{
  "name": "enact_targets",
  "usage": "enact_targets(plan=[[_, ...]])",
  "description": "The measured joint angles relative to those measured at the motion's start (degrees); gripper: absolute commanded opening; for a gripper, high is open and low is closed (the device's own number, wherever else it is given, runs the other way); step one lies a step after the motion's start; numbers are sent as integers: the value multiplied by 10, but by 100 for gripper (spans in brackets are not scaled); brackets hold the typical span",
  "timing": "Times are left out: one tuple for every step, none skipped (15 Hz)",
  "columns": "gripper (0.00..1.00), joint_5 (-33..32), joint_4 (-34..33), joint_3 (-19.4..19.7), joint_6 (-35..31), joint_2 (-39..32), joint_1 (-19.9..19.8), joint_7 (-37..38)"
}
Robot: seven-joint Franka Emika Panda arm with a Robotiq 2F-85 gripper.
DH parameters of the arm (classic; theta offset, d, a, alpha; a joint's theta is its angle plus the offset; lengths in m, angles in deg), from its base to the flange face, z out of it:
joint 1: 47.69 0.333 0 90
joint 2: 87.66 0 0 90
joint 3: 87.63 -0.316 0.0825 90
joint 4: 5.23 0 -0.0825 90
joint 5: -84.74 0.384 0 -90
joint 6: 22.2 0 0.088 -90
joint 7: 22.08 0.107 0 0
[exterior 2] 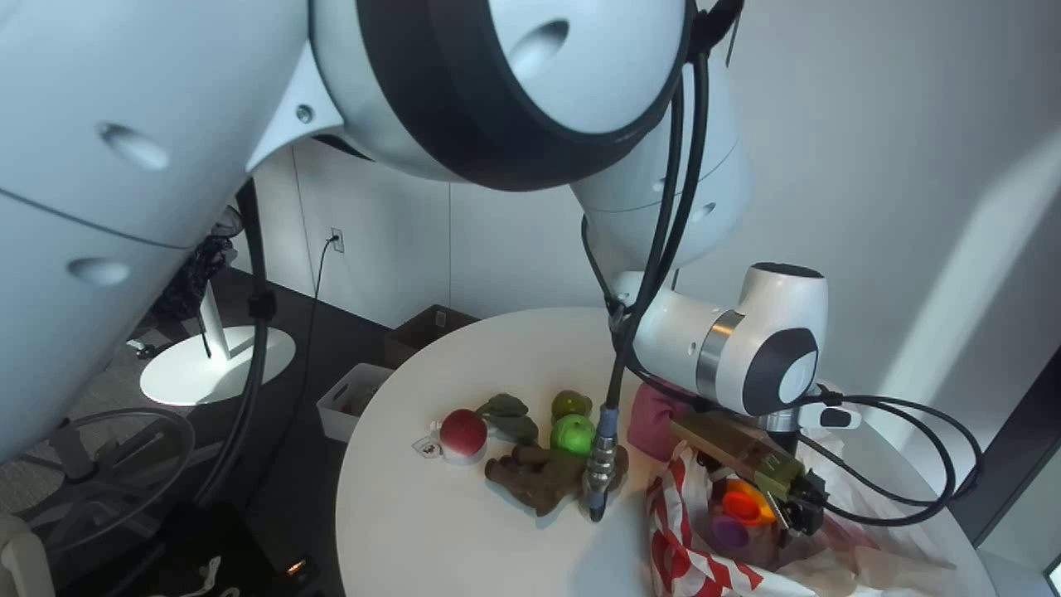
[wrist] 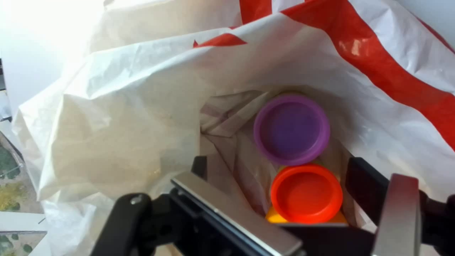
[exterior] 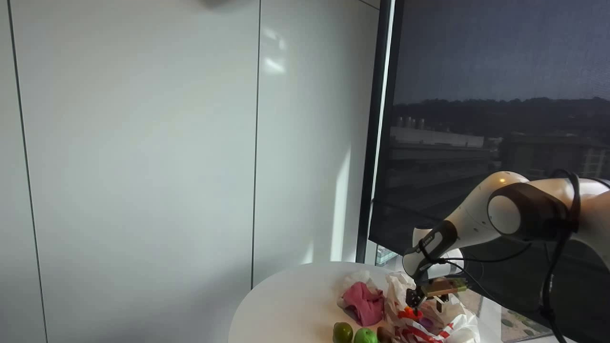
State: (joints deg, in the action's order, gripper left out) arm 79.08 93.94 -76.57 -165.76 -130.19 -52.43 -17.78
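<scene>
My gripper (wrist: 277,170) stands open over a white plastic bag with red stripes (wrist: 387,71), its fingers spread wide with nothing gripped. Inside the bag, in the wrist view, a purple round lid or cup (wrist: 291,129) lies beside an orange-red one (wrist: 306,193). The orange-red piece lies between the fingers lower in the picture, and a yellow-orange part (wrist: 275,215) shows beneath it. Whether a finger touches either cannot be made out. In both exterior views the gripper (exterior: 427,302) is at the mouth of the bag (exterior 2: 675,543), partly hidden by its own mount.
Beside the bag lies a pink cloth (exterior: 364,304). A brown plush toy (exterior 2: 535,479), a red round fruit (exterior 2: 462,431) and two green fruits (exterior 2: 572,433) rest on the round white table (exterior 2: 398,514). A dark cable with a metal connector (exterior 2: 601,464) hangs in front of them.
</scene>
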Motion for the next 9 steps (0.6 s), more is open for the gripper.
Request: enact_targets(plan=[[100, 0, -3, 0, -1, -7, 0, 0], [100, 0, -7, 0, -1, -13, 0, 0], [100, 0, -13, -1, -1, -19, 0, 0], [100, 0, -19, -1, -1, -23, -1, 0], [100, 0, -25, -2, -1, -28, -2, 0], [100, 2, -32, -2, -1, -33, -3, 0], [100, 3, -38, -3, 0, -39, -4, 0], [100, 4, -44, -4, 0, -44, -5, 0], [100, 5, -49, -5, 1, -50, -7, 1]])
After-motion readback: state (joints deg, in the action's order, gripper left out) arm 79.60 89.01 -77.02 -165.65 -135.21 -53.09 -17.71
